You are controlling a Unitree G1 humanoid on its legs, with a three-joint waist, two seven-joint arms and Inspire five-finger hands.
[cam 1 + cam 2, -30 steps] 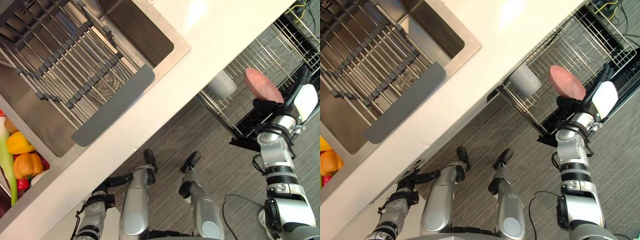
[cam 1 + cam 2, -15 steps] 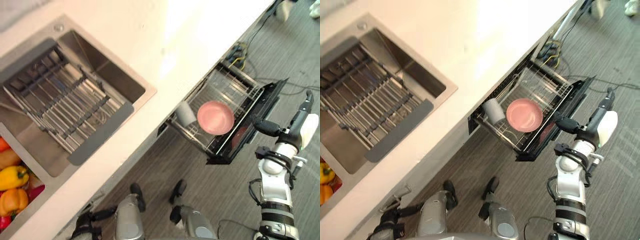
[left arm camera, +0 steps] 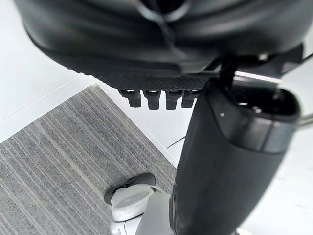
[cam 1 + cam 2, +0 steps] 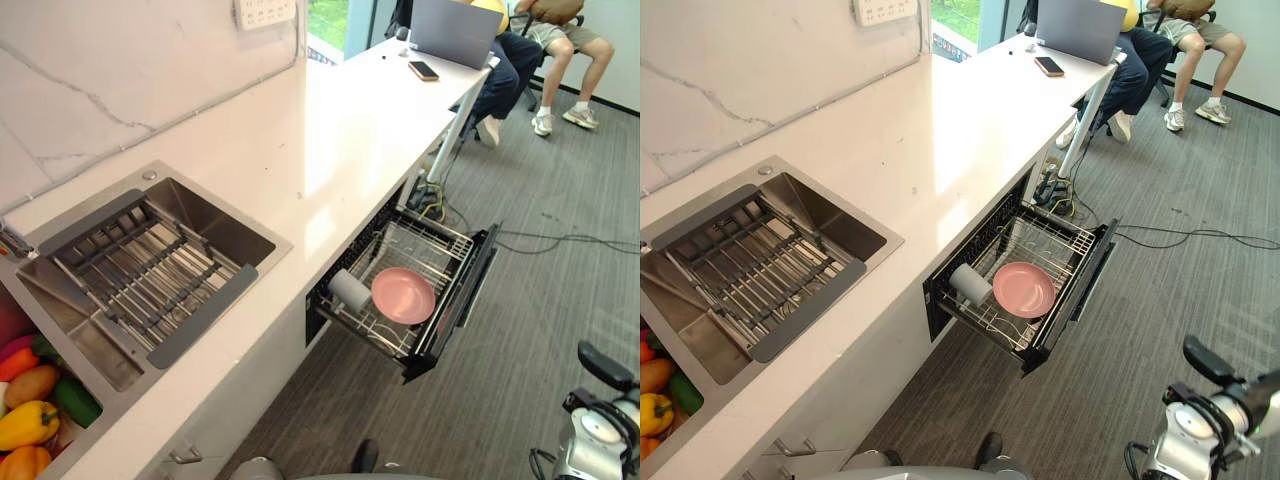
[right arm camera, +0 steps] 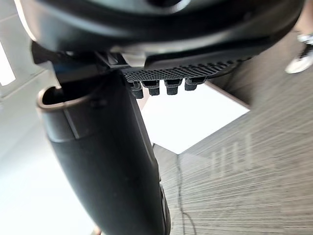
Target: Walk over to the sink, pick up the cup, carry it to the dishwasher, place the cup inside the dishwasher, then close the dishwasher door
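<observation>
Lying on its side in the wire rack (image 4: 441, 236) of the open dishwasher, the grey cup (image 4: 350, 290) was seen just beside a pink plate (image 4: 403, 296), at the rack's end nearer the sink (image 4: 232, 226). No cup was found in the sink, where a slatted grid (image 4: 150, 270) was laid across the basin; coloured peppers (image 4: 25, 420) were stored in the compartment next to it.

The right hand (image 4: 603, 366) was shown low over the grey floor, well apart from the dishwasher door (image 4: 468, 290). In its wrist view its fingers (image 5: 161, 87) were relaxed, and nothing was held between them and the thumb. The left hand (image 3: 230, 156) was likewise released and empty, its fingers (image 3: 154, 99) lined up above the floor close to the white cabinet front.

The fetching, carrying and placing steps were therefore judged complete. The door was still pulled out with the rack extended, so the closing step was judged to remain: a hand would have to be brought to the door's outer edge and the door pushed in.
</observation>
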